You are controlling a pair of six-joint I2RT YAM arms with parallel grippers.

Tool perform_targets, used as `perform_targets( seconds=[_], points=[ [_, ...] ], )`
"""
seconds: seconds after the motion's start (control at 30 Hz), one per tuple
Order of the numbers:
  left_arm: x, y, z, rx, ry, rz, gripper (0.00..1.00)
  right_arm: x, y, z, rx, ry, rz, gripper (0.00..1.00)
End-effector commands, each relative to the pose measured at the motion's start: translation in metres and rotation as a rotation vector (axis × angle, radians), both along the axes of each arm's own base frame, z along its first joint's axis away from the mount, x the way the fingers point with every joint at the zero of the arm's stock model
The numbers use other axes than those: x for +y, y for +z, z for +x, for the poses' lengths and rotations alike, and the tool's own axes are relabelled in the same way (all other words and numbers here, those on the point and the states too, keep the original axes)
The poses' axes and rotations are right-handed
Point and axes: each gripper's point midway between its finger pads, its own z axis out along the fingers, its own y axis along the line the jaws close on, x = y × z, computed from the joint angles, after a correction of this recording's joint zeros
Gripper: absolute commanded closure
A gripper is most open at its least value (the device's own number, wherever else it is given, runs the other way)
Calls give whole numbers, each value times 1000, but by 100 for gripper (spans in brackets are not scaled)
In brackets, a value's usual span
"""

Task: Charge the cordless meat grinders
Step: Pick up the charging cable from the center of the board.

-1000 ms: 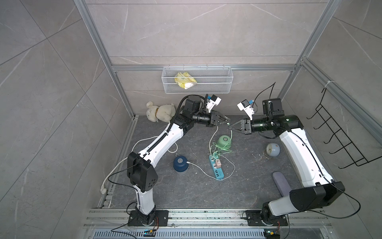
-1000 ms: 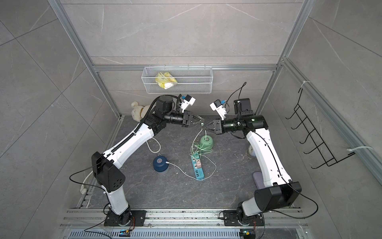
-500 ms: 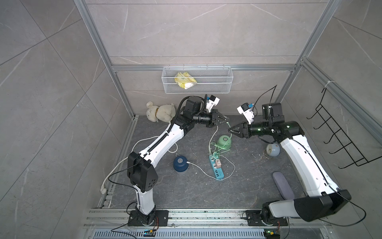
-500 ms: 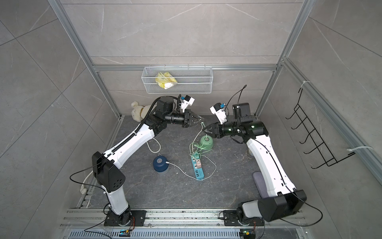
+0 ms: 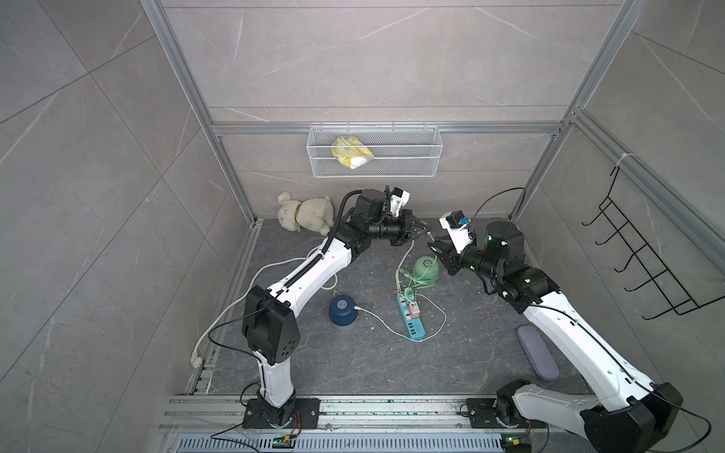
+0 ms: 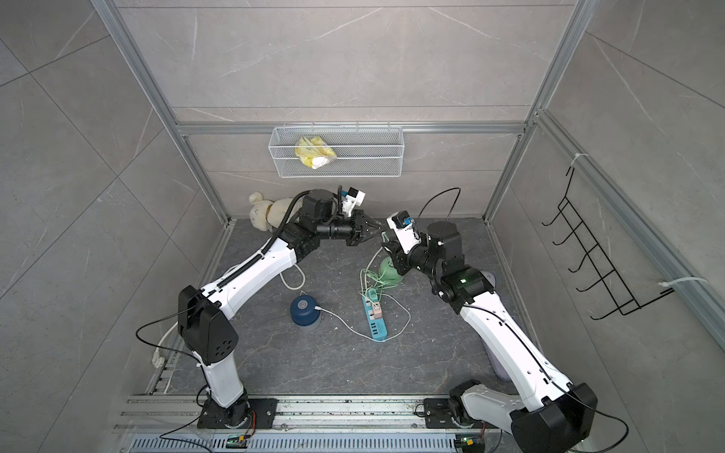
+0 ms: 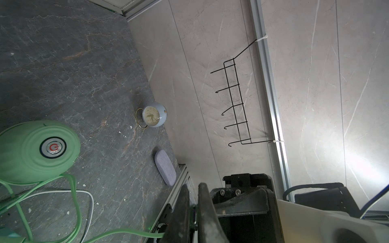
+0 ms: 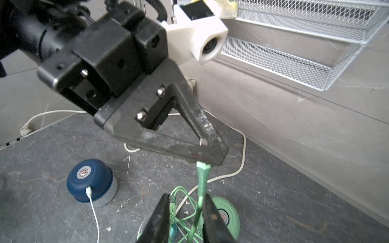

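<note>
While the left end effector (image 8: 212, 161) pinches the green cable (image 8: 201, 181) by its hanging end, the open right end effector (image 8: 186, 202) straddles it, nearer the green grinder (image 5: 425, 270) just below at mid-frame.

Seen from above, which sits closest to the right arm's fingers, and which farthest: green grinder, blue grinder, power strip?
1. Green grinder, close by the right fingers.
2. Power strip, mid-floor.
3. Blue grinder, on the left arm's side.

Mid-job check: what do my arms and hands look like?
The left arm and right arm have white links, black joints and black cables looping alongside. The left hand and right hand are black with tapered fingers, scuffed on the left; a white camera block sits at each wrist.
</note>
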Motion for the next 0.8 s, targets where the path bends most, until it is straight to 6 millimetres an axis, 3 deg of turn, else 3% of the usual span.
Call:
perform_targets(
  seconds=[0.0, 0.07, 0.17, 0.3, 0.5, 0.77],
  points=[
    [-1, 27, -13, -43, -23, -59, 100, 7, 16, 5, -102, 10, 8, 75],
    [-1, 27, -13, -41, -23, -60, 100, 4, 14, 7, -108, -10, -2, 74],
    [-1, 27, -13, -40, -25, -63, 100, -1, 11, 11, -113, -48, -21, 64],
    [-1, 28, -14, -37, -33, -66, 100, -6, 4, 14, -102, -73, -47, 64],
    [-1, 28, -15, -36, -35, -66, 100, -7, -5, 12, -91, -73, -64, 74],
    [-1, 28, -16, -34, -42, -76, 100, 0, 0, 11, -100, -38, -25, 87]
  ],
)
